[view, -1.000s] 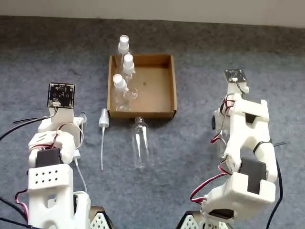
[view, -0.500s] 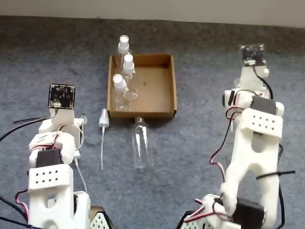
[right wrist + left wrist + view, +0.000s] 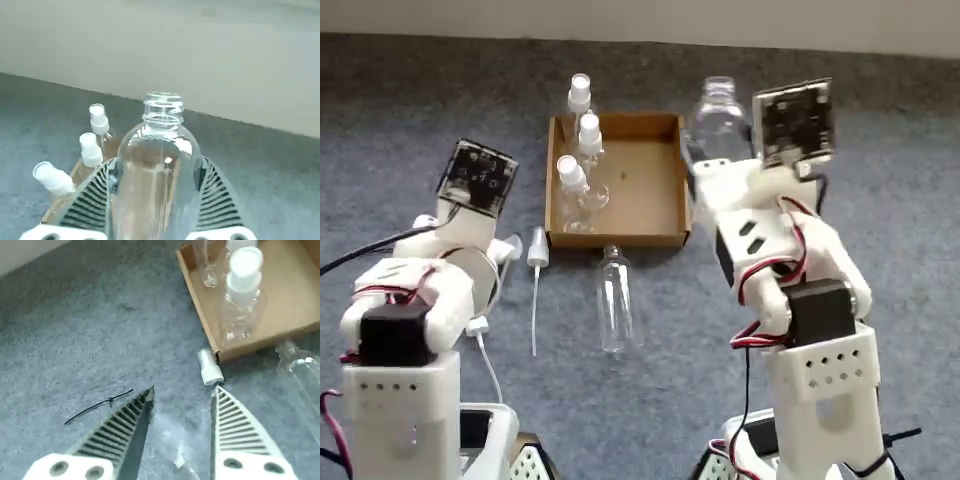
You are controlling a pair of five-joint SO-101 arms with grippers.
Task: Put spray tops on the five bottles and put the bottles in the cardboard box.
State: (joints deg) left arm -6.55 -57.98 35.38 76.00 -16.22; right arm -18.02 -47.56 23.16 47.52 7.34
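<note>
right tool (image 3: 156,186) pinches the capless bottle (image 3: 162,135) mid-body; light, slick plastic, i judge. left tool (image 3: 183,399) spread.

I can read no text, label, number or sign anywhere. The board on my left wrist (image 3: 475,177) and the board on my right wrist (image 3: 794,122) carry small marks, too fine for me to make out. The clear bottle (image 3: 156,170) and the cardboard box (image 3: 642,195) show me no print.
</note>
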